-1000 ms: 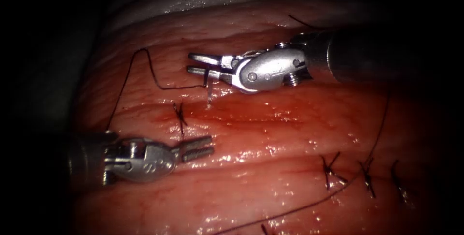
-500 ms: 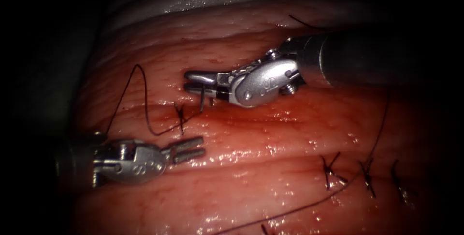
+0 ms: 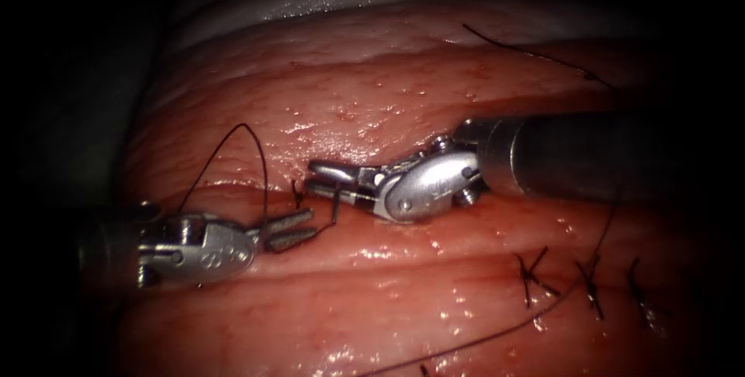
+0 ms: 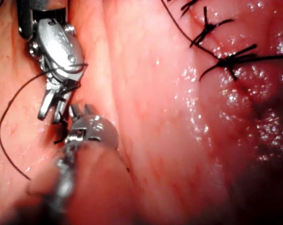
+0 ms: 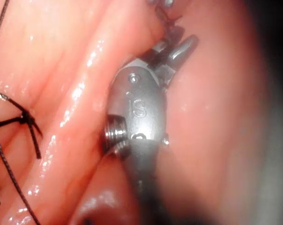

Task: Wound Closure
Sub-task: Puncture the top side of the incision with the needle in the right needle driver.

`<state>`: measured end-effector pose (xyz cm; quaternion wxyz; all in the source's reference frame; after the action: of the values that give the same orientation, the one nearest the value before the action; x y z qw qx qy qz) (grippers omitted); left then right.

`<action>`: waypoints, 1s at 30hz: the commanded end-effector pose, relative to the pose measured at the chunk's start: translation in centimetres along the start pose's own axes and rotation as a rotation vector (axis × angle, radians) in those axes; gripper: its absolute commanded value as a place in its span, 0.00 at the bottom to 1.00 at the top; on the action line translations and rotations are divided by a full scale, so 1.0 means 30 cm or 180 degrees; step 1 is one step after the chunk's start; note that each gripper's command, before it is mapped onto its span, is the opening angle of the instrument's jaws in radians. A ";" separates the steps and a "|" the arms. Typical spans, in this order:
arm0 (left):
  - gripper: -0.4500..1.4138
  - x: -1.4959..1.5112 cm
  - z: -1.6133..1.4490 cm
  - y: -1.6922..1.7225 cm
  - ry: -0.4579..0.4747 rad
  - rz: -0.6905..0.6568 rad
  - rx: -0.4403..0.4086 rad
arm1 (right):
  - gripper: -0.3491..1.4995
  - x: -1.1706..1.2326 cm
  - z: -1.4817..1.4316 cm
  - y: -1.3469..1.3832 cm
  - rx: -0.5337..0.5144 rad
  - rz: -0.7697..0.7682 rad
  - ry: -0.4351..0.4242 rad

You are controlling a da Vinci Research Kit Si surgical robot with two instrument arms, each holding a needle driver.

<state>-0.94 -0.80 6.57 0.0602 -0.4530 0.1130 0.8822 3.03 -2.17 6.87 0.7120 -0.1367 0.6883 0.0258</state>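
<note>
Steel right tool (image 3: 322,178) clamps the needle (image 3: 335,205) above the tissue (image 3: 434,284), left tool (image 3: 299,230) slightly parted, empty.

needle (image 3: 335,205) between tools, above tissue (image 3: 434,284)

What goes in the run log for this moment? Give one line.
right tool: holds needle, clear of tissue | left tool: jaws open, empty, close under needle | thread: loops from needle | knots: right

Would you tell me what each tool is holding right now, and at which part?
The right tool grips the needle near one end, clear of the tissue. The left tool, jaws parted, holds nothing.
</note>
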 end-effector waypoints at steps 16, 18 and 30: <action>0.15 0.000 0.002 0.001 -0.0012 -0.0003 0.0006 | 0.00 -0.0077 0.0029 -0.0125 0.0678 0.1119 -0.0470; 0.15 0.000 0.002 0.001 -0.0014 -0.0003 0.0006 | 0.00 -0.0082 0.0026 -0.0141 0.0751 0.1327 -0.0521; 0.15 -0.001 0.001 0.001 -0.0024 -0.0005 0.0007 | 0.00 -0.0068 -0.0013 -0.0166 0.1028 0.1126 -0.0482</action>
<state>-0.89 -0.81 6.55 0.0623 -0.4491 0.1133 0.8841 3.01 -2.62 7.09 0.7584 0.1049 0.6416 0.0464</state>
